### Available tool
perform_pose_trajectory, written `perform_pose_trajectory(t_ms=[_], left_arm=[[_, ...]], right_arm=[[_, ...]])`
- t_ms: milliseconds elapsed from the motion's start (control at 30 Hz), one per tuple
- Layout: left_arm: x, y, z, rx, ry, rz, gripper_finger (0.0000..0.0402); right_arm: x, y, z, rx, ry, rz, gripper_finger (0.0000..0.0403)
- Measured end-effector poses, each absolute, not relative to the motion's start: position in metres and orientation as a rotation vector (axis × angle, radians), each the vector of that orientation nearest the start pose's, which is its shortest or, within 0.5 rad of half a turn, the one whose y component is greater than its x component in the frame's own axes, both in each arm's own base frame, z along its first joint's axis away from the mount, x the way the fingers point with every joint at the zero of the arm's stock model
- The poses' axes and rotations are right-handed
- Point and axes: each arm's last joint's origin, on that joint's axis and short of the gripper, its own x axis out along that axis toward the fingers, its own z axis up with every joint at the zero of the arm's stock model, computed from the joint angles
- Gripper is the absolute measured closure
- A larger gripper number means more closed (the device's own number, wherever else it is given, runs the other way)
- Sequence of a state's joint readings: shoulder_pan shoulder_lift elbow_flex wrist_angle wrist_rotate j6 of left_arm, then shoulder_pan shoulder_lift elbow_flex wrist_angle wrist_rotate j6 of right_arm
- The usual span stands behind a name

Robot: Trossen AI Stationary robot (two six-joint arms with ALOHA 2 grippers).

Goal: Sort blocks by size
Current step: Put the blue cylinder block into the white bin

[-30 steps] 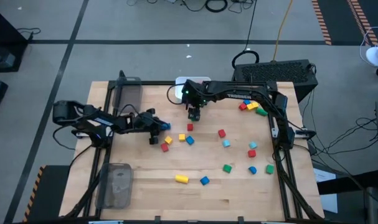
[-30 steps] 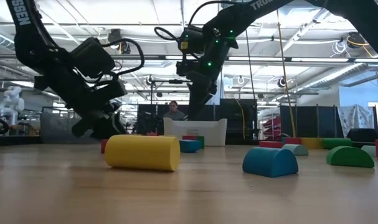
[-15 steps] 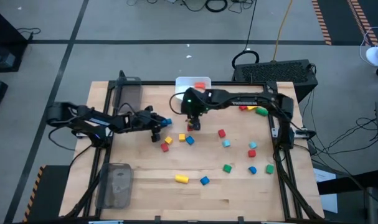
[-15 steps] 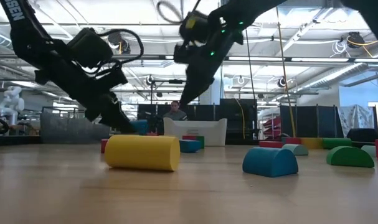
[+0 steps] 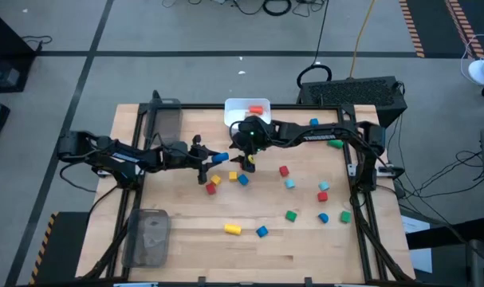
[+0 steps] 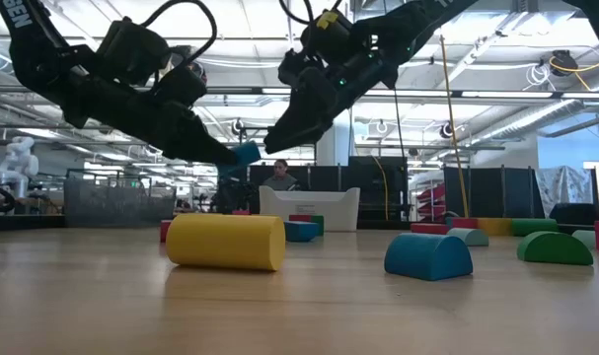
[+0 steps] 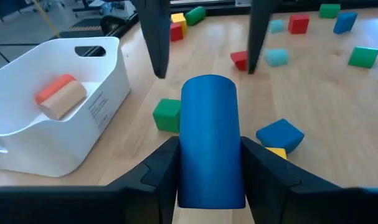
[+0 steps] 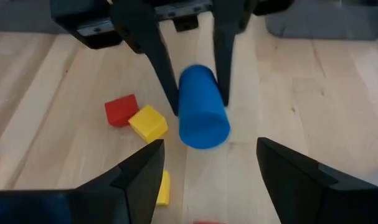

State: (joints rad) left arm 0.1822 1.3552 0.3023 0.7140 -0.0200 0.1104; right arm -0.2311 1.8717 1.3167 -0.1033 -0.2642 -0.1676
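Observation:
My left gripper is shut on a blue cylinder block, which hangs above the table left of centre. Opposite it, my right gripper stands open with nothing between its fingers, pointing at the cylinder's end. Other blocks lie flat on the wood: a red cube and a yellow cube under the held block, a green cube, and a yellow cylinder nearer the front. My left gripper pinches the blue cylinder's curved sides between its two fingers. The fingers come from the table's left, slanting slightly down, and lie along the cylinder, whose free end sticks out past them. The cylinder is lifted clear of the table.
A white bin at the far edge holds a red piece and a tan piece. Clear grey trays sit at the far left and near left. Several more blocks are scattered over the table's right half. A person sits beyond the table.
My left gripper has risen with the blue cylinder, lifting it clear of the table, and has tipped up toward level. My right gripper has drawn back from the white bin toward the near edge and tipped from pointing down to slanting toward the cylinder.

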Motion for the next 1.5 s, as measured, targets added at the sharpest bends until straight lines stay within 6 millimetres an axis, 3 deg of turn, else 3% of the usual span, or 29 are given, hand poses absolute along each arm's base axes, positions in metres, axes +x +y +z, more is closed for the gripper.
perform_pose_trajectory(t_ms=[167,600,933,1233,1500], left_arm=[[0.226,0.042,0.151,0.091,0.293,0.162,0.0254],[0.227,0.041,0.155,0.112,0.254,0.141,0.0254],[0.227,0.041,0.155,0.112,0.255,0.140,0.0254],[0.227,0.041,0.156,0.115,0.242,0.140,0.0254],[0.227,0.041,0.156,0.112,0.236,0.141,0.0231]], right_arm=[[0.416,-0.078,0.218,-0.020,0.552,0.095,0.0161],[0.417,-0.076,0.218,-0.026,0.549,0.056,0.0164],[0.416,-0.076,0.218,-0.024,0.556,0.055,0.0215],[0.416,-0.076,0.217,-0.022,0.561,0.059,0.0286],[0.414,-0.079,0.215,-0.012,0.588,0.028,0.0282]])
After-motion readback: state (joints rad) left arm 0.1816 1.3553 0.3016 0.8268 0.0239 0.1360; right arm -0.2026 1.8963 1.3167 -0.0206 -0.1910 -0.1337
